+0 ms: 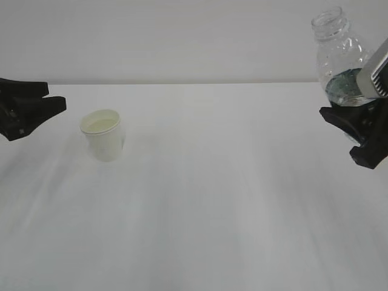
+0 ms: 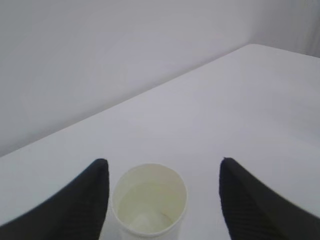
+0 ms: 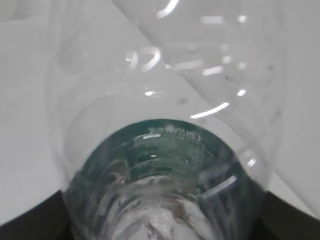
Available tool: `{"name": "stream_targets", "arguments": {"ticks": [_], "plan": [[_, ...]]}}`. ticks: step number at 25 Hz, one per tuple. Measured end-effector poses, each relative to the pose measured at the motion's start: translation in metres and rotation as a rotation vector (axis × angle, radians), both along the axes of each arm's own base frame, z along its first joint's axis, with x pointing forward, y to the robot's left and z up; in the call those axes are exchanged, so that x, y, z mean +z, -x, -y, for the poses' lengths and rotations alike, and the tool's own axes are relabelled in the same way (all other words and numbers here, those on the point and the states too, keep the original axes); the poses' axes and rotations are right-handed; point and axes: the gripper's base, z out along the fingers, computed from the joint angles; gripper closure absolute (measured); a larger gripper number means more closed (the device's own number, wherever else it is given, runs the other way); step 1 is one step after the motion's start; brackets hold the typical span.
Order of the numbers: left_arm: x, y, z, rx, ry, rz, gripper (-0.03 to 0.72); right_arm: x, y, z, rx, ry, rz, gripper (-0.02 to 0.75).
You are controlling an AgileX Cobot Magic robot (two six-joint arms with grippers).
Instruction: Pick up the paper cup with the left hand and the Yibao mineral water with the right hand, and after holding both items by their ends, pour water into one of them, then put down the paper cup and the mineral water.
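White table [image 1: 200, 206] fills the exterior view under a pale wall. At the far left edge, the left gripper [image 1: 54, 98] shows as 2 black fingers pointing right, well above the table and apart from the paper cup [image 1: 103, 134], which stands upright on the table a little to their right. The left wrist view looks down between those fingers [image 2: 85, 200]: the jaws stand wide apart with the paper cup [image 2: 148, 201] between them, nearer the left-hand finger, and a sliver of table shows on each side, so neither finger is seen pressing the cup wall. Inside the cup the cream lining shows, with what looks like a shallow layer of clear liquid at the bottom. The middle of the table is bare white. At the far right, the Yibao mineral water [image 1: 338, 54] is lifted well above the table, tilted with its open, capless mouth up and to the left. The right gripper [image 1: 357, 121] has its jaws clamped on the lower part of the bottle, near the dark green label. In the right wrist view the clear ribbed bottle [image 3: 165, 150] fills nearly the whole picture, green label showing through the plastic, with black finger [image 3: 30, 220] edges at both lower corners against its sides.
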Motion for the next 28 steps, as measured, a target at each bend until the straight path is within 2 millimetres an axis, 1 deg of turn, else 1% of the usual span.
{"name": "stream_targets", "arguments": {"ticks": [5, 11, 14, 18, 21, 25, 28], "plan": [[0.016, 0.006, 0.002, -0.024, -0.003, 0.017, 0.207, 0.0, 0.0, 0.0, -0.011, -0.022, -0.004, 0.272], [0.026, 0.013, 0.006, -0.069, -0.003, -0.007, 0.213, 0.0, 0.0, 0.0, -0.019, -0.039, -0.008, 0.272], [0.035, 0.016, 0.007, -0.074, 0.004, 0.009, 0.237, 0.001, 0.0, 0.0, -0.022, -0.044, -0.009, 0.273], [0.041, 0.019, 0.008, -0.08, 0.019, -0.003, 0.257, 0.001, 0.0, 0.0, -0.036, -0.074, -0.015, 0.272], [0.046, 0.022, 0.009, -0.088, 0.032, -0.022, 0.258, -0.002, -0.003, 0.0, -0.055, -0.105, -0.036, 0.272], [0.057, 0.027, 0.011, -0.092, 0.042, -0.016, 0.259, -0.009, -0.007, 0.0, -0.08, -0.133, -0.075, 0.272], [0.062, 0.029, 0.011, -0.095, 0.043, -0.001, 0.275, -0.014, -0.01, -0.001, -0.086, -0.136, -0.098, 0.272]]}}
